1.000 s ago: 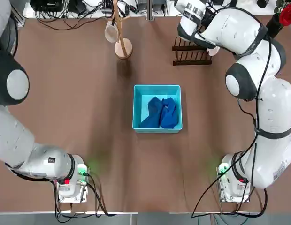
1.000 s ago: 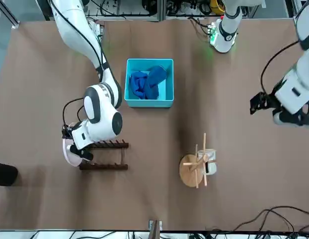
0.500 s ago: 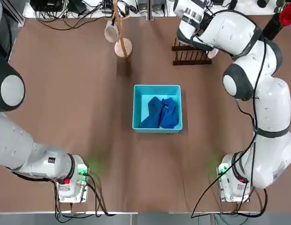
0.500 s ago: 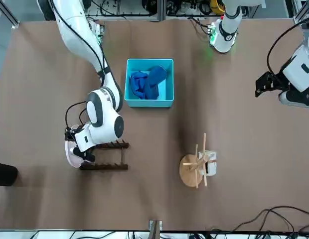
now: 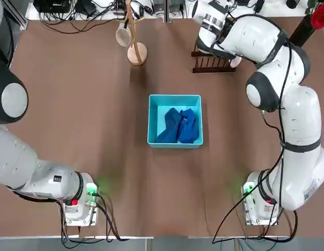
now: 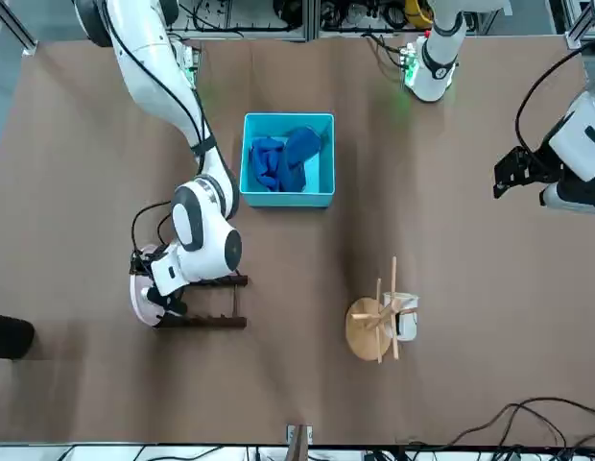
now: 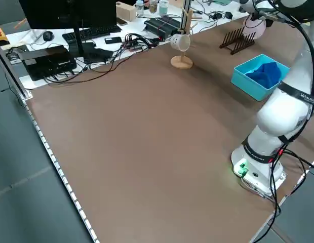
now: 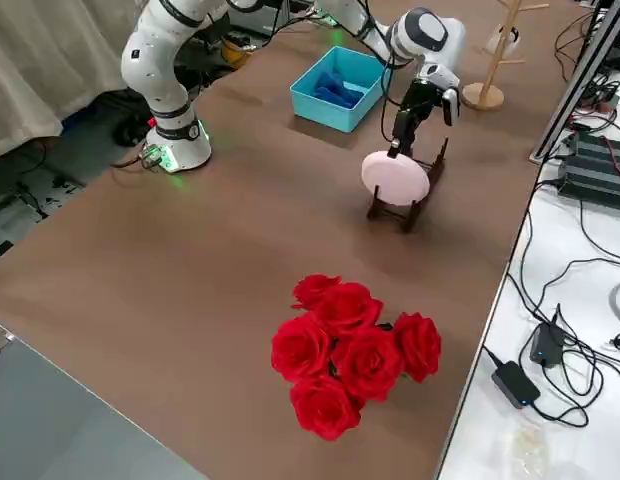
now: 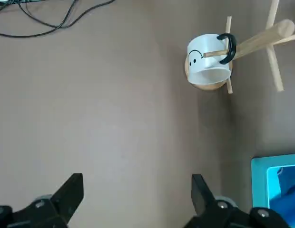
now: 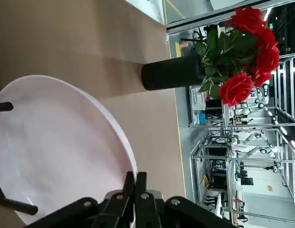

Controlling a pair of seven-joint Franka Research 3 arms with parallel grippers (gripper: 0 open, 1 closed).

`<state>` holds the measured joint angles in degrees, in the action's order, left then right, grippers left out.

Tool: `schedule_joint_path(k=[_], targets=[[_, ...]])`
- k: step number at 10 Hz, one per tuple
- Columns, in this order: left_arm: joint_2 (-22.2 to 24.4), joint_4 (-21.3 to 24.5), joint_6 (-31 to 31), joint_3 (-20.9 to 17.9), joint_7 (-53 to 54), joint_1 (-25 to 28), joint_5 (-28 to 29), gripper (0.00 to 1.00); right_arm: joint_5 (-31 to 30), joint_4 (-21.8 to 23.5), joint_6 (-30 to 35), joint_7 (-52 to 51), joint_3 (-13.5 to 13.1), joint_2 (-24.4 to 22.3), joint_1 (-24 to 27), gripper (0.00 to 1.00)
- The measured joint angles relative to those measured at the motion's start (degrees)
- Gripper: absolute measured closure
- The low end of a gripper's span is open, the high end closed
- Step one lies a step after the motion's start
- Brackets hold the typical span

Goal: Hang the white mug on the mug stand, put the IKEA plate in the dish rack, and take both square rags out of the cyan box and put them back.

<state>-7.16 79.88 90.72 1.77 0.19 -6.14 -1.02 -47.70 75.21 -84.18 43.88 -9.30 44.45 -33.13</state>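
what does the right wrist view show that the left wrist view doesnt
Only the right wrist view shows the right end effector shut on the plate's rim, rack prongs, and red roses in a dark vase. Only the left wrist view shows the mug hanging on the stand, the box corner and the open left end effector. Both show the brown table.

Square rags [image 5: 180, 126] in cyan box [image 5: 175, 98], between mug stand [image 5: 135, 44] and dish rack [image 5: 211, 63]

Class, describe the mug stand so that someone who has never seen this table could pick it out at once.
Start at the cyan box in the table's middle, then look to the far edge near the cables. Two racks stand there: the mug stand is the light-wood pole on a round base with the white mug hanging on it, unlike the low dark dish rack.
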Motion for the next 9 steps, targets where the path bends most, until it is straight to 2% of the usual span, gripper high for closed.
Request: schedule_joint_path(k=[4, 5, 6, 9], targets=[[-0.5, 0.0, 0.6, 0.0, 0.0, 0.0, 0.0, 0.00, 0.0, 0.0, -1.2, 0.9, -0.2, 1.2, 0.2, 0.95], [-0.5, 0.0, 0.6, 0.0, 0.0, 0.0, 0.0, 0.00, 0.0, 0.0, -1.3, 0.8, -0.3, 1.2, 0.3, 0.87], [-0.5, 0.0, 0.6, 0.0, 0.0, 0.0, 0.0, 0.00, 0.0, 0.0, -1.4, 0.8, -0.3, 1.2, 0.4, 0.84], [-0.7, 0.0, 0.7, 0.0, 0.0, 0.0, 0.0, 0.00, 0.0, -0.1, -1.7, 0.9, -0.4, 1.2, 0.4, 0.38]])
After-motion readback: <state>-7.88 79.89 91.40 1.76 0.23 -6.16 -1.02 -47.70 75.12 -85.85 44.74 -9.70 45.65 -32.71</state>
